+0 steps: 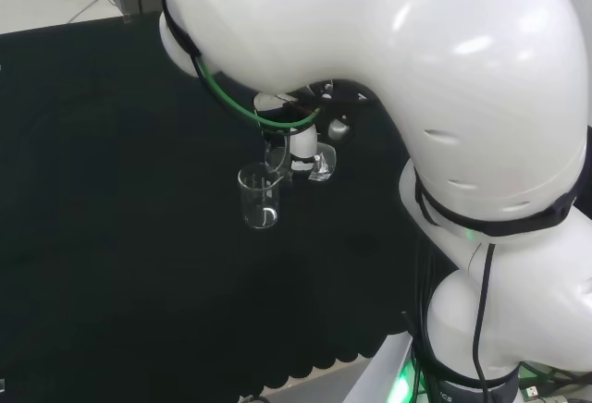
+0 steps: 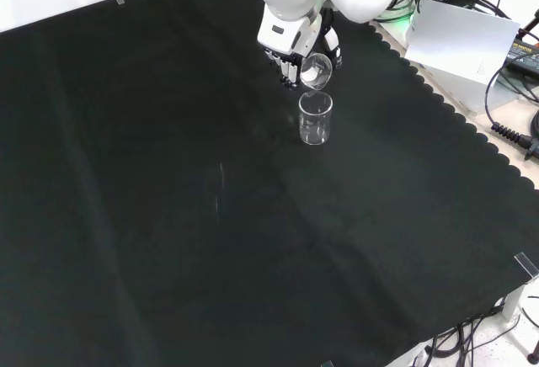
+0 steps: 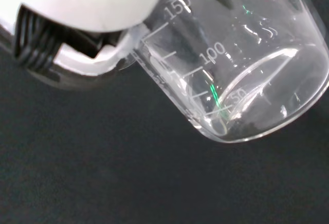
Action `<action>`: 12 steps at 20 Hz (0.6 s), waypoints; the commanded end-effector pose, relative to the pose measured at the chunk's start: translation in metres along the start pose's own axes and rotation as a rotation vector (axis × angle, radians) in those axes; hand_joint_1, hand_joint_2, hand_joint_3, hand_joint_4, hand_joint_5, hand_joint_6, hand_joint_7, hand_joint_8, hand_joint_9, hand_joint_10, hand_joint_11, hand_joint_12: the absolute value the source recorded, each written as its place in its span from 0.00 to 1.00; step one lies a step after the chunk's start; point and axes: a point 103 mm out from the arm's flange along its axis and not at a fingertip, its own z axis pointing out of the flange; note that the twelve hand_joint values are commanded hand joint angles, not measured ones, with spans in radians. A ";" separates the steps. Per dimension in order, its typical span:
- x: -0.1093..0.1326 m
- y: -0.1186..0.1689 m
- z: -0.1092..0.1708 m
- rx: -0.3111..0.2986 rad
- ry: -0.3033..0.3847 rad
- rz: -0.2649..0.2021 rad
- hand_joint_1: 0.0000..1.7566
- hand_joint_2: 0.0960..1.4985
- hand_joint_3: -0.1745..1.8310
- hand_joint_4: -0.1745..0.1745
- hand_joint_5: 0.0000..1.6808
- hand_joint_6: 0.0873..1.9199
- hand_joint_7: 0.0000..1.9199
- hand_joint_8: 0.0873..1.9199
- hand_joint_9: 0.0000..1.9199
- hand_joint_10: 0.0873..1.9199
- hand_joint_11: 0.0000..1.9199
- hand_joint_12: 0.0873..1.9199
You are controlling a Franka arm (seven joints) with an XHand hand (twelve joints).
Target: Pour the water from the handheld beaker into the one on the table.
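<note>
A clear glass beaker [image 2: 315,119] stands upright on the black cloth; the head view shows it [image 1: 259,198] left of the arm. Just above and behind it, the hand [image 2: 290,47] is shut on a second clear beaker [image 2: 317,71], which is tipped over with its mouth toward the standing one. In the head view the held beaker [image 1: 320,164] sits under the hand [image 1: 302,144], close to the standing beaker's rim. The wrist view has the held beaker [image 3: 241,80] lying steeply tilted, graduation marks showing, beside a white part of the hand [image 3: 92,8]. I cannot tell how much water is in either beaker.
The arm's big white links [image 1: 435,79] fill the right of the head view. A white box [image 2: 459,43] and cables [image 2: 514,135] lie beyond the cloth's scalloped edge [image 2: 455,127] at the front view's right. Bare black cloth [image 2: 168,215] stretches to the left and front.
</note>
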 end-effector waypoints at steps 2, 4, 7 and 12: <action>0.006 0.003 -0.008 0.038 -0.066 0.005 0.76 0.29 0.48 0.00 0.91 0.07 0.84 0.01 0.96 0.00 0.82 0.28; 0.007 0.004 -0.009 0.048 -0.078 0.006 0.76 0.29 0.48 0.00 0.91 0.07 0.84 0.01 0.96 0.00 0.82 0.28; 0.010 0.007 -0.011 0.065 -0.099 0.007 0.76 0.29 0.48 0.00 0.91 0.07 0.84 0.01 0.96 0.00 0.82 0.28; 0.015 0.011 -0.014 0.098 -0.143 0.018 0.76 0.29 0.48 0.00 0.91 0.07 0.84 0.01 0.96 0.00 0.82 0.28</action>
